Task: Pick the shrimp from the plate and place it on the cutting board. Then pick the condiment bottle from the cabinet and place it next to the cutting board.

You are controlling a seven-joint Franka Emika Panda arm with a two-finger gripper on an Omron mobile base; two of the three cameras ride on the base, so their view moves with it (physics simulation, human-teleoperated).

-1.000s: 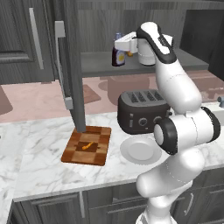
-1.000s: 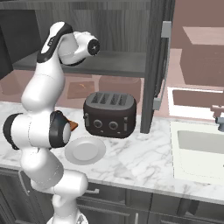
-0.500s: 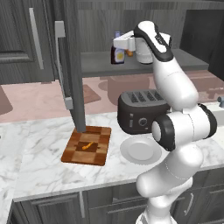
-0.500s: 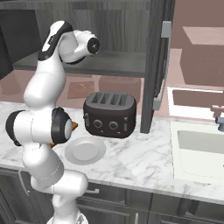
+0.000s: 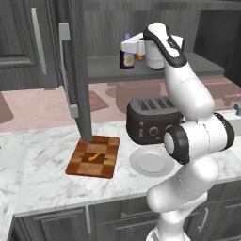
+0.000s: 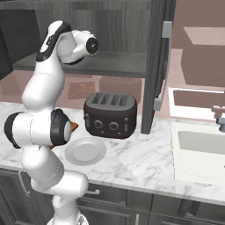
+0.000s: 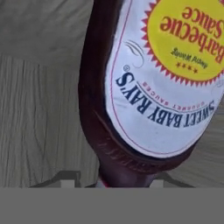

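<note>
The condiment bottle point(image 5: 126, 57), dark red-brown with a pale cap, is upright in the cabinet point(image 5: 101, 73). My gripper point(image 5: 128, 49) reaches in from the right and is shut on it. In the hand view the bottle point(image 7: 144, 87) is very close, its barbecue sauce label upside down, between the two tips of my gripper point(image 7: 114, 179). The small orange shrimp point(image 5: 95, 156) lies in the middle of the checkered cutting board point(image 5: 77, 162) on the counter. The round pale plate point(image 5: 149, 161) point(image 6: 85, 151) sits to the right of the board with nothing on it.
The open cabinet door point(image 5: 77, 84) with its silver bar handle hangs over the board's far edge. A dark toaster point(image 5: 150, 121) point(image 6: 110, 115) stands behind the plate. A small orange item stands on the shelf beside the bottle. A sink point(image 6: 202, 149) lies at the right.
My hand has moved left along the shelf onto the bottle, and the jaws have come in from wide open around it. The bottle has moved a little up and left with my hand; the shrimp and the plate have stayed where they were.
</note>
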